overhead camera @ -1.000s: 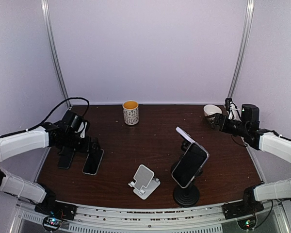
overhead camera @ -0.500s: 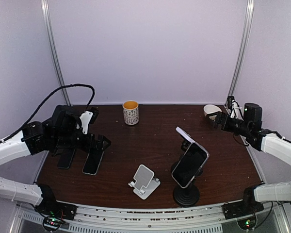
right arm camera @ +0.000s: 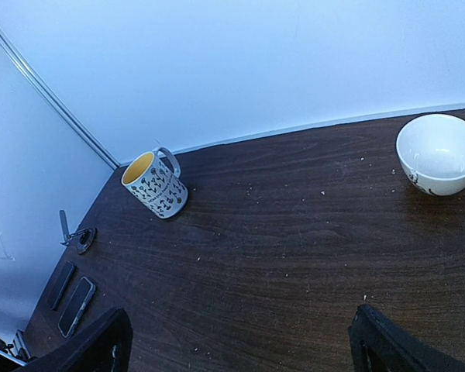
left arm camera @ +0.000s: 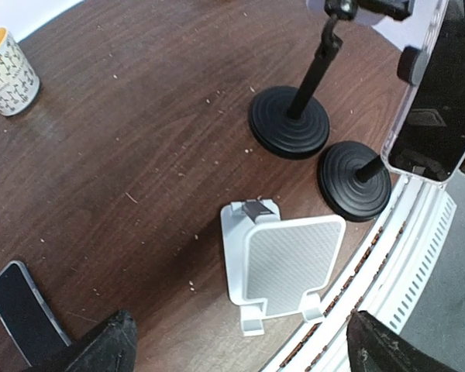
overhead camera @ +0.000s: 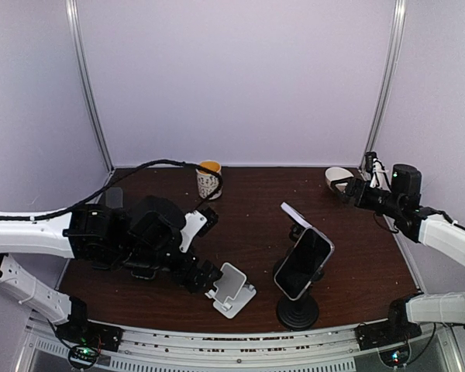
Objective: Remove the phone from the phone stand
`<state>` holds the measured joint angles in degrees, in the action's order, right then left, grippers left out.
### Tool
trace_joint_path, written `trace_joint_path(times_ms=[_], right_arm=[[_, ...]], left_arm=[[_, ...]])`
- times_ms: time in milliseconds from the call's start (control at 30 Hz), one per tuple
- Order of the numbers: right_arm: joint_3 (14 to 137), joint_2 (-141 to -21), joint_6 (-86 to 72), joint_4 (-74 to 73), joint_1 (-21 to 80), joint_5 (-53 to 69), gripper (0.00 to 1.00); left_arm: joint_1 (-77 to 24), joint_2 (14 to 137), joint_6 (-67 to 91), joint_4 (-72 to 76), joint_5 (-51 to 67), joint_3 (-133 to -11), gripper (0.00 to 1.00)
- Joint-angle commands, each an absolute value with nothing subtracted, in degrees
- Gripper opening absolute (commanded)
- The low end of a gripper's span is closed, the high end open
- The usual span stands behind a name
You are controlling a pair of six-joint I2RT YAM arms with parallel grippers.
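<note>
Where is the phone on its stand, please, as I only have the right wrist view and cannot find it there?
Observer: The phone leans on a black stand with a round base, at the near right of the table.
Operator: Thank you. Is the left hand close to it?
Observer: Not at it. The left hand is open, next to an empty white stand to the left of the phone.
Operator: Does anything else stand near the phone?
Observer: Yes, a second black stand stands just behind the phone's own.
</note>
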<state>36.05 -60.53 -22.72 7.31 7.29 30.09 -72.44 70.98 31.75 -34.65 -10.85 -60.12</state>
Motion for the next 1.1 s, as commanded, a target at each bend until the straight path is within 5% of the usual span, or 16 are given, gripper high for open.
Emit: trace_joint_path(times_ms=[0,1067], right_arm=[[35.75,-59.24,-22.67,7.79,6.94,29.14,1.0],[35.86,-60.11,-22.06,7.21,6.95,28.94,1.0]], left_arm=[[-76.01,74.61,35.11,-32.67,-14.0,-62.94,0.98],[-78.22,93.02,41.23,-28.72,-19.23,-68.69,0.92]])
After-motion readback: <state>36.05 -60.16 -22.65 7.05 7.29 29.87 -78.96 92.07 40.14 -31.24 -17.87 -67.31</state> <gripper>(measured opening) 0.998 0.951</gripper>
